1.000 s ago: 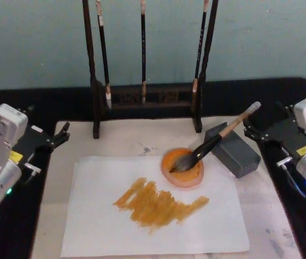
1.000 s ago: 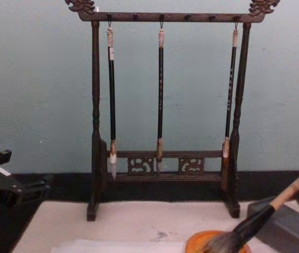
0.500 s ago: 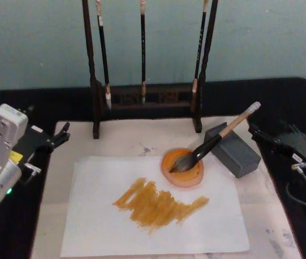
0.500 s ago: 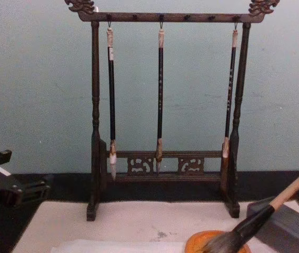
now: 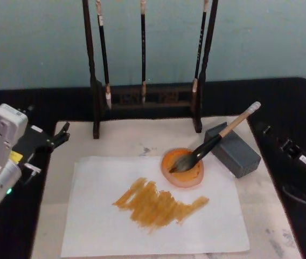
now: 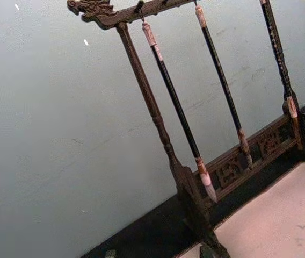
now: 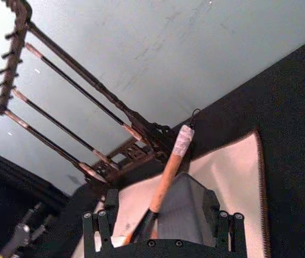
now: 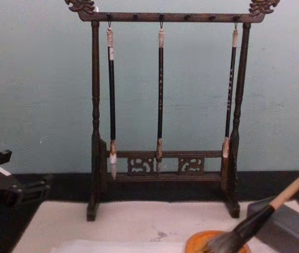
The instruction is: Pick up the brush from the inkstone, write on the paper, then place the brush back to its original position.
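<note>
Resting with its bushy grey-white bristles in the orange ink dish (image 5: 192, 182), the brush (image 5: 217, 136) slants up and away to the robot's right, its black lower section leading into the tan handle, which leans on the top edge of a grey rectangular block (image 5: 238, 155); the white-wrapped end juts past the block into the air. Nothing has hold of it. The dish sits on the far right corner of the paper (image 5: 96, 221), a thin white sheet that carries a broad patch of ochre brush strokes (image 5: 158, 205) near its middle. The paper lies on a beige felt mat (image 5: 134, 139), and the grey block stands on that mat just beside the dish. Behind them, at the mat's far edge, a dark wooden brush rack (image 5: 142, 101) holds three thin black-shafted brushes (image 8: 160, 95) hanging tip down in front of a pale teal wall. The right gripper (image 7: 161, 220) is over the black cloth to the right of the block, near the brush's end but apart from it, its fingers spread wide with nothing between them. The left gripper (image 5: 61, 136) is parked off the mat's left edge, well away from the brush; it is open.
</note>
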`<state>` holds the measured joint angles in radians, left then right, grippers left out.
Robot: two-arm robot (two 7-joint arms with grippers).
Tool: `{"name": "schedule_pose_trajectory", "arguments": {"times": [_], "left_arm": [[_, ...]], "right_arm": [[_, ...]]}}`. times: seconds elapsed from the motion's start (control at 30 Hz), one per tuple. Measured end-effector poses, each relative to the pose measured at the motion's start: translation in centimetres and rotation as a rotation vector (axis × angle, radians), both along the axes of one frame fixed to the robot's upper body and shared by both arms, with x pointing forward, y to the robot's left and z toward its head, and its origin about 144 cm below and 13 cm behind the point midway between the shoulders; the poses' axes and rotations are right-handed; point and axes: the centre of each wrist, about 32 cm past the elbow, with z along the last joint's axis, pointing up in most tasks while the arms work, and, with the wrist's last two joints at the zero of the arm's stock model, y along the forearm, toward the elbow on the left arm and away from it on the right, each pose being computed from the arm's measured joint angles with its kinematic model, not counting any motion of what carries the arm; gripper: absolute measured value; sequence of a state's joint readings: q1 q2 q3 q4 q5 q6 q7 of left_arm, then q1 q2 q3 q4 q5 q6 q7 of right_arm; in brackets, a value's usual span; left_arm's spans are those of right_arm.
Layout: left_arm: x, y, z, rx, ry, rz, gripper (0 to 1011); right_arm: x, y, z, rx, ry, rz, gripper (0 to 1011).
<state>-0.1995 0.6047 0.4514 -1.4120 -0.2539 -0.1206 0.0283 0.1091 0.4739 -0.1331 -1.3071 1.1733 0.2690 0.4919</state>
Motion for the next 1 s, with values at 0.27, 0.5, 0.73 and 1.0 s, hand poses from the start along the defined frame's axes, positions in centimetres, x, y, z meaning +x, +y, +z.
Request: {"name": "schedule_pose_trajectory", "arguments": {"times": [0.27, 0.5, 0.73, 1.0], "left_arm": [[0.0, 0.0, 0.0, 0.000, 0.000, 0.000, 1009], [0.0, 0.0, 0.0, 0.000, 0.000, 0.000, 1010], [0.0, 0.0, 0.0, 0.000, 0.000, 0.000, 1009], [0.0, 0.0, 0.0, 0.000, 0.000, 0.000, 1010]], "right_arm": [[0.9, 0.5, -0.1, 0.055, 0.024, 0.003, 1000], [2.6, 1.5, -0.3, 0.063, 0.037, 0.000, 1000], [4.5, 2.3, -0.5, 0.067, 0.042, -0.007, 1000], [6.6, 3.2, -0.9, 0.099, 0.051, -0.020, 1000]]}}
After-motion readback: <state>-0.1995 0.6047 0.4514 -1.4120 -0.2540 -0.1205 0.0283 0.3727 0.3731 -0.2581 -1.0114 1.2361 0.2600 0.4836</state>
